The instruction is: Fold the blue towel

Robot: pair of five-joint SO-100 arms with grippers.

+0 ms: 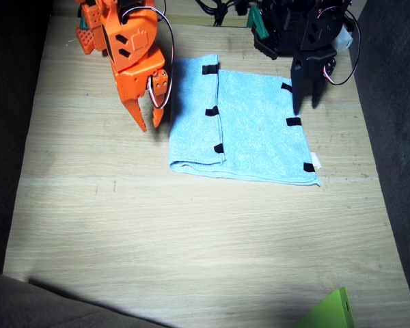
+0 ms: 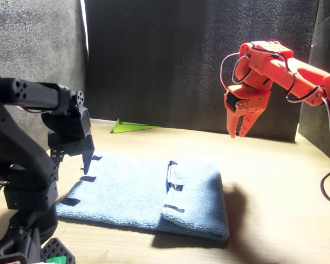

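The blue towel (image 1: 249, 133) lies flat on the wooden table (image 1: 191, 232). One side strip is folded over onto the rest, and its black tape tabs (image 1: 212, 111) now sit along the inner edge. More tabs line the opposite edge by a small white tag (image 1: 316, 162). My right gripper (image 1: 149, 124), orange, hangs just off the towel's folded side, slightly open and empty. The front view shows the right gripper (image 2: 236, 134) raised well above the table. My left gripper (image 1: 306, 104), black, stands open and empty over the tabbed edge. In the front view the left gripper (image 2: 87, 165) is just above the towel (image 2: 137, 192).
A green sheet's corner (image 1: 328, 314) pokes in at the table's near edge, and the same green sheet (image 2: 133, 127) lies at the back in the front view. Dark panels surround the table. Cables and the arm bases crowd the far edge.
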